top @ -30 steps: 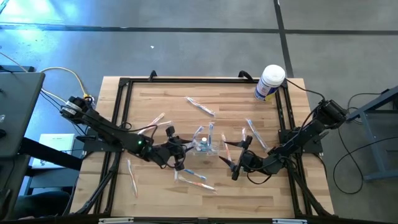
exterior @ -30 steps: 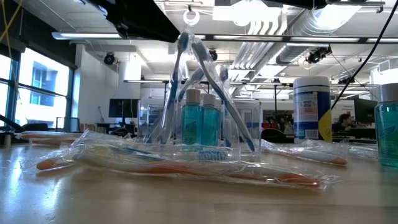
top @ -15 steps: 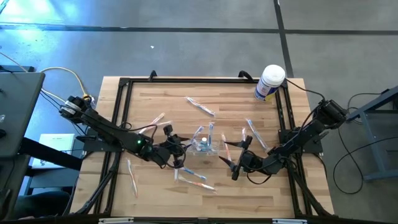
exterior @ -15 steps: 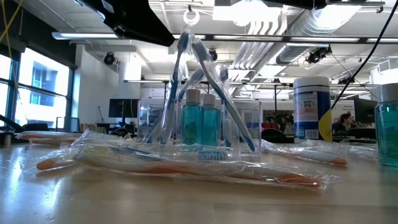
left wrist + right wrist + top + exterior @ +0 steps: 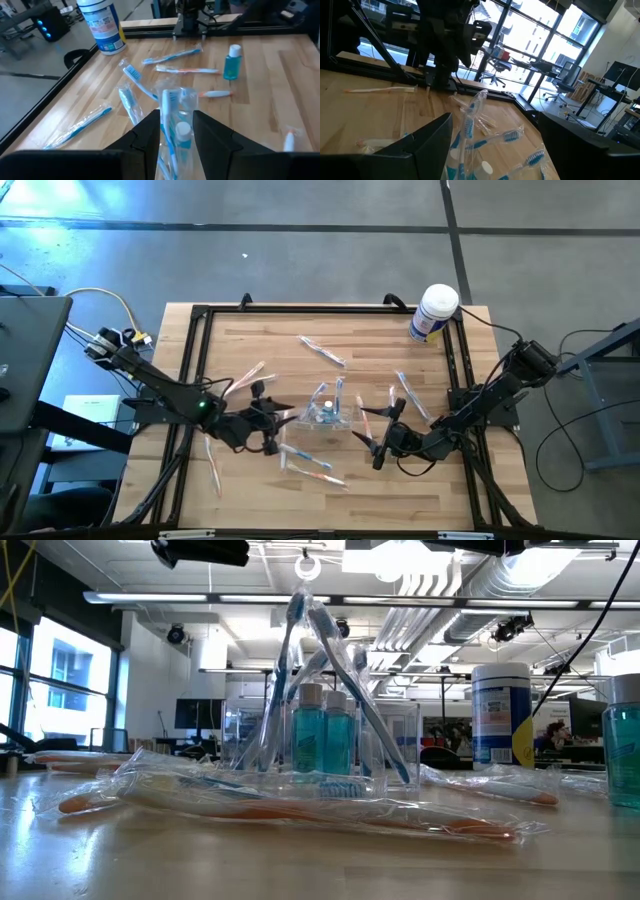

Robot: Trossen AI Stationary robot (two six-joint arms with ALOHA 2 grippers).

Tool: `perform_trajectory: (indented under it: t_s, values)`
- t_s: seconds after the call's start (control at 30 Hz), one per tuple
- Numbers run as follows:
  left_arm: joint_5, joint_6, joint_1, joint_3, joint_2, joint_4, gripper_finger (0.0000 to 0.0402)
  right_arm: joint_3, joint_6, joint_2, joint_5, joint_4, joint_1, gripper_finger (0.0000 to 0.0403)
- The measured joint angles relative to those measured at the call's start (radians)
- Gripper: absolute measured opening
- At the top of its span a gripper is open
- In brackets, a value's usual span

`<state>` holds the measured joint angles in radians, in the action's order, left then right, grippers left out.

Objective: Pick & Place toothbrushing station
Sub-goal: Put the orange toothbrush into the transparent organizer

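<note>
Left gripper (image 5: 272, 429) hangs high beside the station (image 5: 328, 416), fingers parted and empty, while the right gripper (image 5: 366, 446), spread wide, waits toward the table's (image 5: 400, 500) right edge.

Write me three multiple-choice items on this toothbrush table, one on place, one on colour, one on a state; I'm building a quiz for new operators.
1. Where does the white canister stand on the table?
A. by the far right corner
B. at the centre
C. by the near left corner

2. What colour is the liquid in the small bottles in the clear holder?
A. red
B. teal
C. yellow

3. How is the right gripper?
A. shut on the canister
B. shut on a toothbrush
C. open, holding nothing

Answers: 1 A, the high view shows it at the frame's far right corner. 2 B, the low view shows teal bottles. 3 C, its fingers stand wide apart beside the holder.
</note>
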<state>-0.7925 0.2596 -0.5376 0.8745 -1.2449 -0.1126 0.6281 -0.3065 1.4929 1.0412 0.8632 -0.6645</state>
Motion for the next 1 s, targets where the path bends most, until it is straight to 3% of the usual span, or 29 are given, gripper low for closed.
perform_trajectory:
  t_s: [0.6,0.83,1.0]
  values:
    - [-0.001,0.061,-0.002,0.000,0.000,-0.105,0.0111,0.000,0.000,0.000,0.000,-0.001,0.000,0.0286]
    - [0.063,0.368,0.096,-0.001,0.000,-0.425,0.0111,0.000,0.000,0.000,0.000,-0.001,0.000,0.0286]
    - [0.183,0.522,0.236,-0.002,0.000,-0.606,0.0111,0.000,0.000,0.000,-0.003,-0.001,0.006,0.0286]
